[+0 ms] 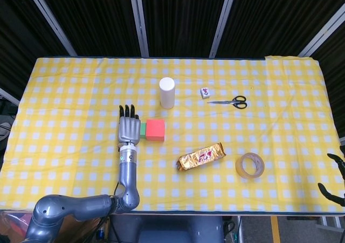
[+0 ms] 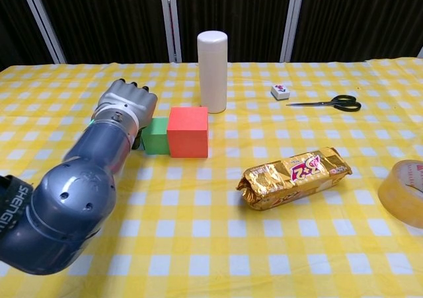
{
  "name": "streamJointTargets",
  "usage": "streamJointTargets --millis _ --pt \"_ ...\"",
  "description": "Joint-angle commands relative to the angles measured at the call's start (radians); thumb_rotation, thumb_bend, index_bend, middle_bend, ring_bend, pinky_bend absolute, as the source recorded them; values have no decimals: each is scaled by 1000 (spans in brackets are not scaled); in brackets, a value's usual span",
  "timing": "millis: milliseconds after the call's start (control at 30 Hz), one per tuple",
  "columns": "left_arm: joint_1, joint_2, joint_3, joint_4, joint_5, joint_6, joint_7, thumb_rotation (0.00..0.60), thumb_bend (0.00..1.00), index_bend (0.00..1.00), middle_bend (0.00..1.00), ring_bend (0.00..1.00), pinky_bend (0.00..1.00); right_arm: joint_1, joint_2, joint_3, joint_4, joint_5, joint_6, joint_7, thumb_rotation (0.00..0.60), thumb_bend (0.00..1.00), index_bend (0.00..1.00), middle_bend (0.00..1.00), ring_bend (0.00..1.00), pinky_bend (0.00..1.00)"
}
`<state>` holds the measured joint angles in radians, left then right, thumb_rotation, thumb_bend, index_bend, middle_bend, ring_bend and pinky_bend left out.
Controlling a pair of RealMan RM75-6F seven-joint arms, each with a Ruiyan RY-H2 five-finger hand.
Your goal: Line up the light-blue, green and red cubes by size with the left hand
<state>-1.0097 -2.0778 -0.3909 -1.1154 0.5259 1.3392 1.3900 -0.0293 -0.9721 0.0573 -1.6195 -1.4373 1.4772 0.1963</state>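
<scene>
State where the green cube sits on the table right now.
In both views the green cube sits left of centre on the checked cloth, against the red cube's left face, with the left hand right beside it on its other side.
</scene>
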Motion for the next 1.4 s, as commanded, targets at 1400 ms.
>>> streamJointTargets --millis 1400 --pt "659 723 463 -630 726 231 -772 600 311 162 0 0 0 -18 -4 -4 -51 -26 60 -92 600 317 193 0 23 0"
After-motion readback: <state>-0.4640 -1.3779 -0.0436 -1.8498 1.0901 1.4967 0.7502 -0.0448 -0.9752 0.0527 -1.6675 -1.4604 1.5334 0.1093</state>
